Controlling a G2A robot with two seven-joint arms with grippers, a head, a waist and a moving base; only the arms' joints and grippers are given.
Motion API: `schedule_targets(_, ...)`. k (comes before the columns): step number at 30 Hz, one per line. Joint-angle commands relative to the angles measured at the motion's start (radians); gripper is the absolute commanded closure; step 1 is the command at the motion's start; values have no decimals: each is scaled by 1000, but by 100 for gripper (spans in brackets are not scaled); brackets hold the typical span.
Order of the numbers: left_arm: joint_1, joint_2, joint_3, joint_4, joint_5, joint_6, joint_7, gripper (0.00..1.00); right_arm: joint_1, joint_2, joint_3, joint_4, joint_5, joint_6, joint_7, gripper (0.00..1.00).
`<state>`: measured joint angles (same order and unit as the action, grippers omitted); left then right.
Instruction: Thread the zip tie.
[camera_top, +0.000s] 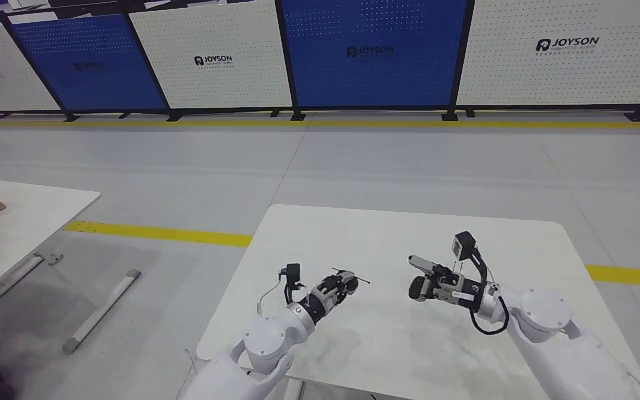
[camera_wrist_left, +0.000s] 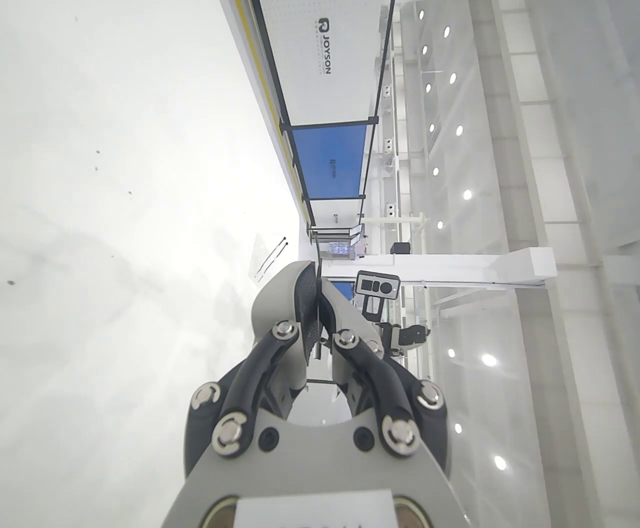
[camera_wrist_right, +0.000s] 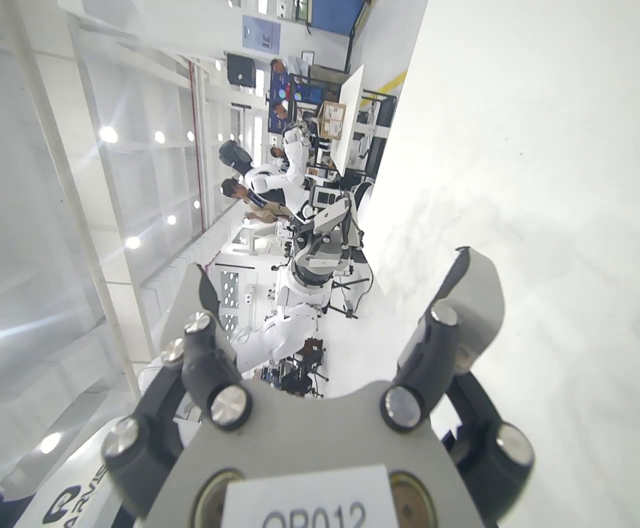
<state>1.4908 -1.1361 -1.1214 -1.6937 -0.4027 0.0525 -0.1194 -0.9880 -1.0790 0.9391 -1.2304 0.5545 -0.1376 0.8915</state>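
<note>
Above the table (camera_top: 400, 335), my left gripper (camera_top: 346, 284) clamps the zip tie (camera_top: 357, 279), its length running toward my wide-open right gripper (camera_top: 414, 277).

Setting: robotics test hall, lab or industrial type.

Evidence:
- White bench (camera_top: 400, 240) stands on an open grey floor (camera_top: 400, 160). A yellow marking line (camera_top: 160, 233) on the floor passes on either side of the bench.
- Beyond the bench's far edge stands a row of blue and white perforated partition panels (camera_top: 372, 50) in black frames.
- A second white table (camera_top: 40, 215) sits well apart from the bench.
- Past one end of the bench are another white humanoid robot (camera_wrist_right: 267, 181), monitors (camera_wrist_right: 287, 92) and cardboard boxes (camera_wrist_right: 332, 120).
- High above the bench are rows of round ceiling lamps (camera_wrist_left: 467, 194).
</note>
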Motion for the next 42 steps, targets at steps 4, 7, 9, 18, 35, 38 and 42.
schedule_targets(4, 22, 2, -10, -18, 13, -12, -9, 100, -80, 19, 91, -18, 65, -25, -27, 0)
schedule_targets(7, 22, 2, -10, -18, 13, -12, -9, 100, -80, 19, 91, -18, 65, -25, -27, 0)
schedule_targets(9, 22, 2, -10, -18, 13, -12, -9, 100, -80, 19, 91, -18, 65, -25, -27, 0)
schedule_targets(18, 21, 2, -10, -18, 12, -13, -9, 100, -80, 19, 91, -18, 65, -25, -27, 0)
schedule_targets(35, 163, 15, -162, -248, -187, -218, -134, 100, -80, 19, 91, -18, 65, -25, -27, 0)
schedule_targets(38, 163, 15, -162, -248, -187, -218, -134, 100, -80, 19, 91, -18, 65, -25, -27, 0)
schedule_targets(42, 163, 15, -162, -248, -187, -218, -134, 100, -80, 19, 91, -18, 65, -25, -27, 0)
